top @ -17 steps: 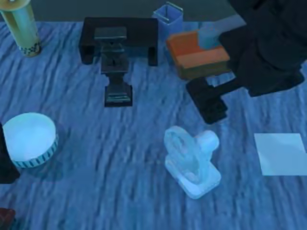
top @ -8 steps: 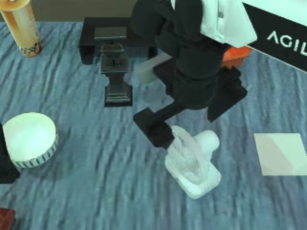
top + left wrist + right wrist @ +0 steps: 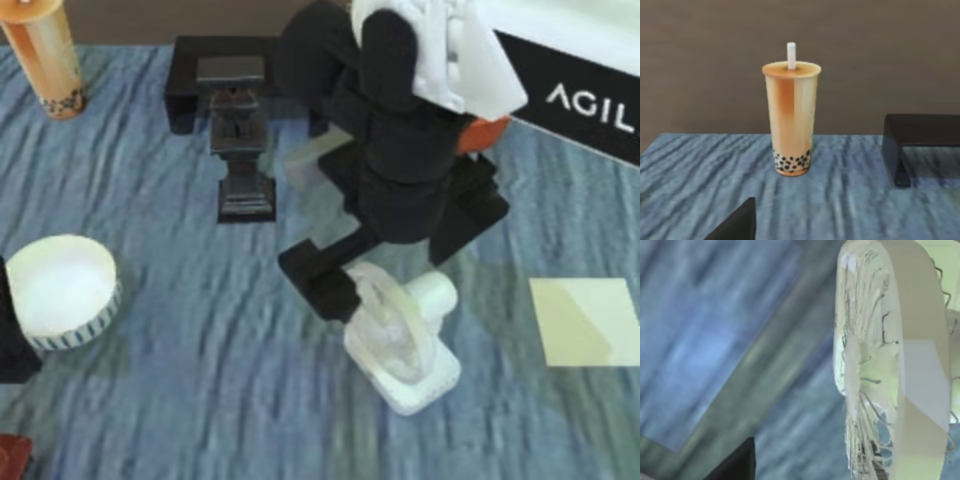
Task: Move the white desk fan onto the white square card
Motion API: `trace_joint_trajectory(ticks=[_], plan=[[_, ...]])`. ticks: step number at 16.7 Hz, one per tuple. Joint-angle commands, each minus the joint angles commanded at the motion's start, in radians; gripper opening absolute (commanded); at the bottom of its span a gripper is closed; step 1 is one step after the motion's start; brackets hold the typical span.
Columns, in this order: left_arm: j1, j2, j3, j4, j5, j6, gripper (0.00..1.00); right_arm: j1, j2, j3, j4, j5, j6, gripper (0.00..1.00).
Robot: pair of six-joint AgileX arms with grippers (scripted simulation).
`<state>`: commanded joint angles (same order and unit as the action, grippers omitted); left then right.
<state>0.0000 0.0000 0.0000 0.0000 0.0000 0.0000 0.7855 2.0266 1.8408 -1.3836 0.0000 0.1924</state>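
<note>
White desk fan (image 3: 400, 340): standing upright on the blue bench (image 3: 180, 380) a little right of centre, grille facing roughly 8 o'clock, motor housing pointing toward 2 o'clock, flat base underneath.

Right gripper (image 3: 385, 275): hanging directly over the fan from the 12 o'clock side, its black body covering the space above the grille. One dark finger (image 3: 320, 280) is showing just beside the grille rim at 10 o'clock; the other is hidden behind the wrist near the motor housing. The fingers are sitting spread apart on either side of the fan, holding nothing; contact with the grille cannot be told. The right wrist view is showing the fan grille (image 3: 880, 365) very close.

White square card (image 3: 585, 320): lying flat at 3 o'clock from the fan, well apart, near the bench's right edge.

Left arm: parked at the left edge; fingers cannot be told. Its wrist view is showing a bubble tea cup (image 3: 790, 117).

Round white drum (image 3: 60, 290): sitting at 9 o'clock, far left.
</note>
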Motion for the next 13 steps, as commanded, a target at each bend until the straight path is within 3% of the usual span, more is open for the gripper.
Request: trace_joint_trajectory(ticks=[4, 8, 13], plan=[[0.000, 0.000, 0.000, 0.000, 0.000, 0.000, 1.00, 0.003, -0.001, -0.119, 0.117, 0.000, 0.003, 1.00], [0.000, 0.000, 0.000, 0.000, 0.000, 0.000, 1.00, 0.004, 0.000, -0.130, 0.128, 0.000, 0.004, 1.00], [0.000, 0.000, 0.000, 0.000, 0.000, 0.000, 1.00, 0.004, 0.000, -0.130, 0.128, 0.000, 0.004, 0.62]])
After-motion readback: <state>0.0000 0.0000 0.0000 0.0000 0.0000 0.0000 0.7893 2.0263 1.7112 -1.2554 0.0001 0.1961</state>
